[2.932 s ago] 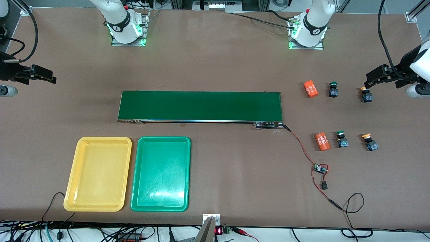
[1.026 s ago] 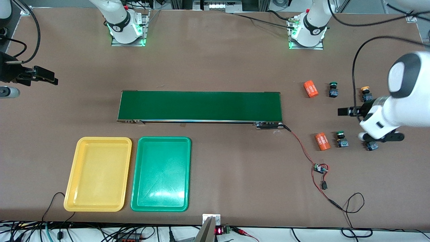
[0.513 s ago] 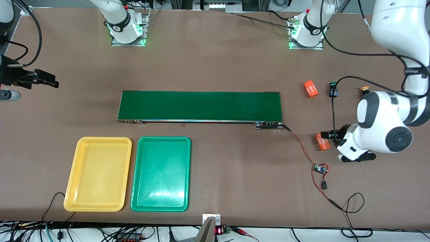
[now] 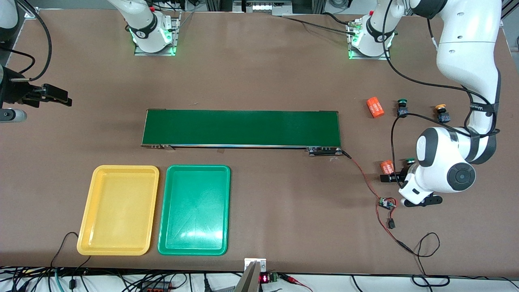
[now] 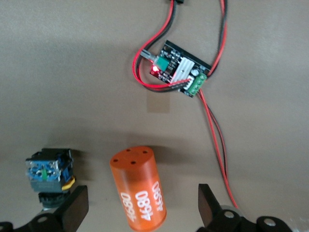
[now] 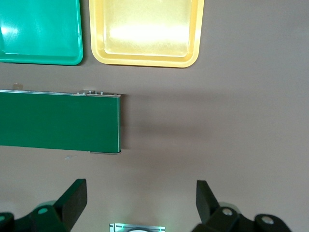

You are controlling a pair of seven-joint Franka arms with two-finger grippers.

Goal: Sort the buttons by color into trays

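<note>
The left hand point(image 5: 140, 208) hung with fingers spread wide and empty, low over an orange cylinder point(image 5: 139, 187) with white print at the left arm's end of the desk point(image 4: 259, 69); a green-capped button point(image 5: 48, 175) lay just beside one finger, outside the gap. To do this pick well, the hand would likely need to shift off the cylinder and centre on the button before closing. Two more buttons, green-capped point(image 4: 402, 108) and yellow-capped point(image 4: 442, 114), lay farther from the front camera; the fourth was hidden. The right hand point(image 6: 140, 203) waited open above the desk near the conveyor belt point(image 4: 241, 128). The yellow tray point(image 4: 118, 210) and green tray point(image 4: 194, 209) held nothing.
</note>
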